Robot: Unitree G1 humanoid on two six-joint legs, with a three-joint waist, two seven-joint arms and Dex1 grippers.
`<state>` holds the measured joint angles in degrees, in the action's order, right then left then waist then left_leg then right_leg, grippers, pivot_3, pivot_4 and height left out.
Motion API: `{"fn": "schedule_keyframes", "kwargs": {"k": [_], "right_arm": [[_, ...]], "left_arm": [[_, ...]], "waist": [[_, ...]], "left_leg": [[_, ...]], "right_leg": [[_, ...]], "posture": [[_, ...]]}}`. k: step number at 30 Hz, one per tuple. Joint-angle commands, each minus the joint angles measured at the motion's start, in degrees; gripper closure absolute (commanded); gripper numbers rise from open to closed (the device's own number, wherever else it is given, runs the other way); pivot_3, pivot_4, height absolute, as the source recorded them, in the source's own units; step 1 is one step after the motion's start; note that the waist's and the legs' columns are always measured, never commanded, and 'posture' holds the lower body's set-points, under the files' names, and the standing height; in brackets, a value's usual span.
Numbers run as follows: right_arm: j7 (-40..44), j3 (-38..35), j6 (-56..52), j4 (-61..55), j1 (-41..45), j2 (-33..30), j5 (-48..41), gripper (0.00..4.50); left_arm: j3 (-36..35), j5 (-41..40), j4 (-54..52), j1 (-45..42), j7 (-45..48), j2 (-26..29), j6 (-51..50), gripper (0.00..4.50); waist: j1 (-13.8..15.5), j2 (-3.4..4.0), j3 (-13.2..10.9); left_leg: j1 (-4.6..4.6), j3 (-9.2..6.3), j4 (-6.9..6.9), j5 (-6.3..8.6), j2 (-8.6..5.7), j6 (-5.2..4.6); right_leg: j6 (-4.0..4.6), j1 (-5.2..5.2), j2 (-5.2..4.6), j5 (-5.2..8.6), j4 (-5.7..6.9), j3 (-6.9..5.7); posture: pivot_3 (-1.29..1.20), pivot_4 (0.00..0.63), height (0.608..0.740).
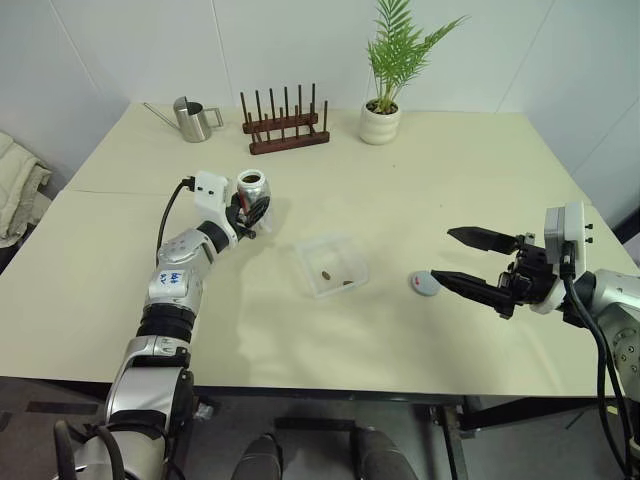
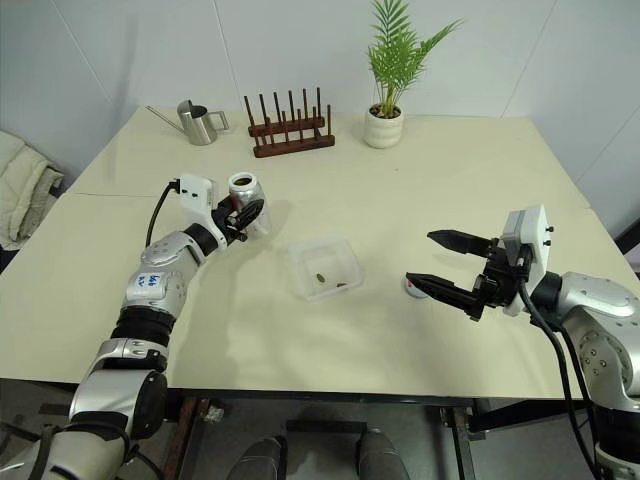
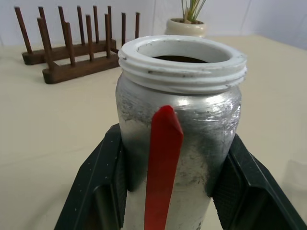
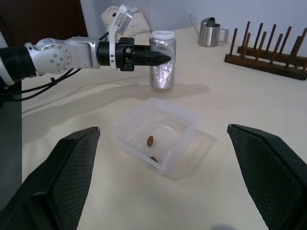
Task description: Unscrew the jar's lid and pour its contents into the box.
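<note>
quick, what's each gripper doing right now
Left gripper: shut on the jar, held upright with its lid off.
Right gripper: open, holding nothing.

the box (image 1: 333, 264) sits mid-bench (image 1: 450, 170) with two small pieces (image 4: 150, 140) in it. the jar (image 1: 252, 196) stands upright to its left, held in the left claw (image 1: 247, 212). the lid (image 1: 424, 284) lies right of the box, beside the right claw (image 1: 465, 260). at the back, from left to right: watering can (image 1: 193, 119), rack (image 1: 284, 125), plant (image 1: 384, 75).
</note>
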<state>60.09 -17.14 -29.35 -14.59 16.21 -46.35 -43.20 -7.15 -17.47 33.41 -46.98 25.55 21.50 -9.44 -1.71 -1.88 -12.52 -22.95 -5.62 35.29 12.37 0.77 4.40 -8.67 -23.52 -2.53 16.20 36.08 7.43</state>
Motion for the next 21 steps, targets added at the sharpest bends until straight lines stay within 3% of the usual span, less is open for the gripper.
{"fn": "schedule_keyframes", "kwargs": {"k": [1,4,12,21], "right_arm": [[1.37,-0.73,0.04,0.82,0.86,-1.29,-0.24,0.02],[1.83,-0.5,0.04,1.54,1.19,-1.48,0.05,0.02],[1.72,0.57,0.01,2.13,2.4,-1.26,0.59,0.0],[1.8,0.95,-0.02,2.62,3.54,-1.37,1.05,0.0]], "left_arm": [[-0.29,0.19,-4.62,1.58,1.78,1.07,-1.32,2.62],[0.31,1.35,-5.89,2.68,2.49,1.33,-1.72,2.62],[0.35,3.23,-8.94,5.12,2.12,1.4,-2.02,0.04],[0.36,4.22,-15.94,8.67,2.4,3.06,-5.2,0.01]], "waist": [[-0.09,0.0,0.0],[-0.09,0.0,0.0],[-0.05,0.0,0.0],[-0.12,0.0,0.0]], "left_leg": [[0.01,0.01,0.0,0.0,0.0,0.0],[0.01,0.01,0.0,0.0,0.01,0.0],[-0.01,0.01,0.0,0.0,0.01,0.0],[-0.01,0.02,-0.01,0.0,0.02,0.0]], "right_leg": [[0.0,0.01,0.0,-0.01,-0.03,0.0],[0.01,0.01,0.0,-0.02,-0.04,0.0],[0.01,0.01,0.0,-0.03,-0.11,0.0],[0.01,0.01,0.0,-0.03,-0.13,0.0]], "posture": [[0.0,0.15,0.74],[0.0,0.15,0.74],[0.0,0.15,0.74],[0.0,0.15,0.74]]}}
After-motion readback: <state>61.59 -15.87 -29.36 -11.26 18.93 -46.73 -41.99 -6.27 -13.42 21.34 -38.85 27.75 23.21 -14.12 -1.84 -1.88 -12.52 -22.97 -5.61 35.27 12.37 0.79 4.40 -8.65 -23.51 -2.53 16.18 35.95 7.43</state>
